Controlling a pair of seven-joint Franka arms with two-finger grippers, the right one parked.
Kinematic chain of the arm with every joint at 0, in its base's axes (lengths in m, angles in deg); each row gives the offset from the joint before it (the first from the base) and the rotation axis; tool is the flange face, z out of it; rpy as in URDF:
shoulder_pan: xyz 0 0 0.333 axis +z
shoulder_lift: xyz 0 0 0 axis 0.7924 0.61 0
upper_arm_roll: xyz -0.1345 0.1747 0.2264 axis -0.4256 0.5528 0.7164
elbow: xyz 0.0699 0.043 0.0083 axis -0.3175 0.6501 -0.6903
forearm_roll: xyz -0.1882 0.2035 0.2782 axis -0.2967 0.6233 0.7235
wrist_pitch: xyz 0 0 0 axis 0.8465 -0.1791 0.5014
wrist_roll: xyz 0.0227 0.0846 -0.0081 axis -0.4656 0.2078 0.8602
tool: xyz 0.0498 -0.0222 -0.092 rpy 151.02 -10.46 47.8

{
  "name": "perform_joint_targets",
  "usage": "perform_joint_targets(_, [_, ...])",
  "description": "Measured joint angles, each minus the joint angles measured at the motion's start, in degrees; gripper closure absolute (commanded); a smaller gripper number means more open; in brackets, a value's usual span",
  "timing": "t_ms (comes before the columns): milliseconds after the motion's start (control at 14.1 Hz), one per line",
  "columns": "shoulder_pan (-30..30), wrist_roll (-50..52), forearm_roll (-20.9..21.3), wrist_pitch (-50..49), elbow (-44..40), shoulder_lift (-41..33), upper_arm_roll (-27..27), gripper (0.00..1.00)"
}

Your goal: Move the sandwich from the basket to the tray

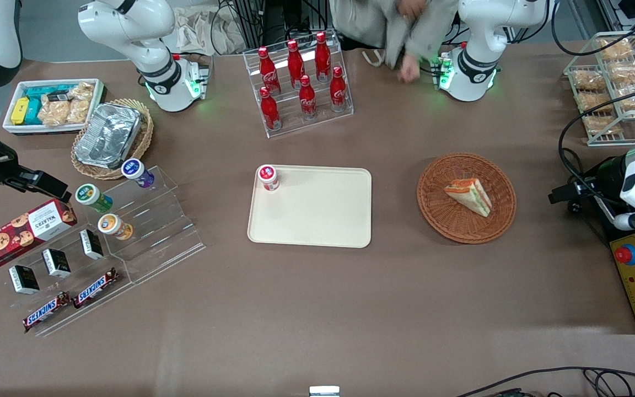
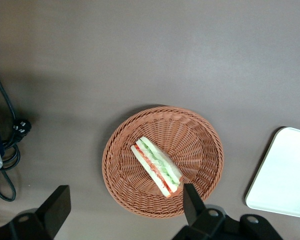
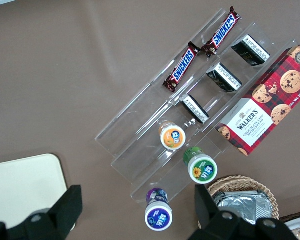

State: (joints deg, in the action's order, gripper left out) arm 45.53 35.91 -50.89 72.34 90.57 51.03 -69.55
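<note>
Pincer (image 2: pixel 125 207) hangs above the basket (image 2: pixel 200 145), its fingers apart, holding nothing. Sandwich (image 2: pixel 157 166) lies in the basket, without readable label. On the clear stand are Snickers bars (image 1: pixel 72 300).

The left arm's gripper (image 2: pixel 122 212) is cut off by the edge of the left wrist view: only two dark fingertips (image 2: pixel 191 200) show, spread wide apart, with the jaws' base out of frame. In that view the flat cream-beige plastic tray (image 2: pixel 282 175) shows two rounded corners, at about three o'clock from the round reddish-brown wicker basket (image 2: pixel 200 140). In the front view the working arm's wrist is at the right edge, and the gripper itself is seen there.
</note>
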Motion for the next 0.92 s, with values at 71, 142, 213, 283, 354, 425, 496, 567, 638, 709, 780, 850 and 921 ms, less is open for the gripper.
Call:
perform_joint_targets(71, [0.00,0.00,0.00,0.03,0.00,0.01,0.00,0.00])
perform_joint_targets(142, [0.00,0.00,0.00,0.04,0.00,0.02,0.00,0.00])
perform_joint_targets(213, [0.00,0.00,0.00,0.04,0.00,0.03,0.00,0.00])
perform_joint_targets(283, [0.00,0.06,0.00,0.08,-0.01,0.03,0.00,0.00])
perform_joint_targets(354, [0.00,0.41,-0.02,0.13,-0.06,0.02,0.00,0.00])
perform_joint_targets(425, [0.00,0.92,-0.03,0.13,-0.18,0.01,0.00,0.00])
perform_joint_targets(496, [0.00,1.23,-0.03,0.13,-0.27,-0.02,0.00,0.00])
perform_joint_targets(567, [-0.01,1.29,-0.03,0.13,-0.28,-0.04,0.00,0.00])
perform_joint_targets(638, [-0.01,1.29,-0.03,0.10,-0.25,-0.04,0.00,0.00])
perform_joint_targets(709, [-0.01,1.29,-0.03,0.03,-0.05,-0.03,0.00,0.00])
perform_joint_targets(780, [-0.02,1.29,-0.04,0.12,0.61,-0.01,-0.02,0.00])
perform_joint_targets(850, [-0.07,1.30,-0.17,0.90,1.97,-0.04,-0.13,0.00])
perform_joint_targets(921, [-0.24,1.32,-0.50,3.18,4.10,-0.28,-0.40,0.00])
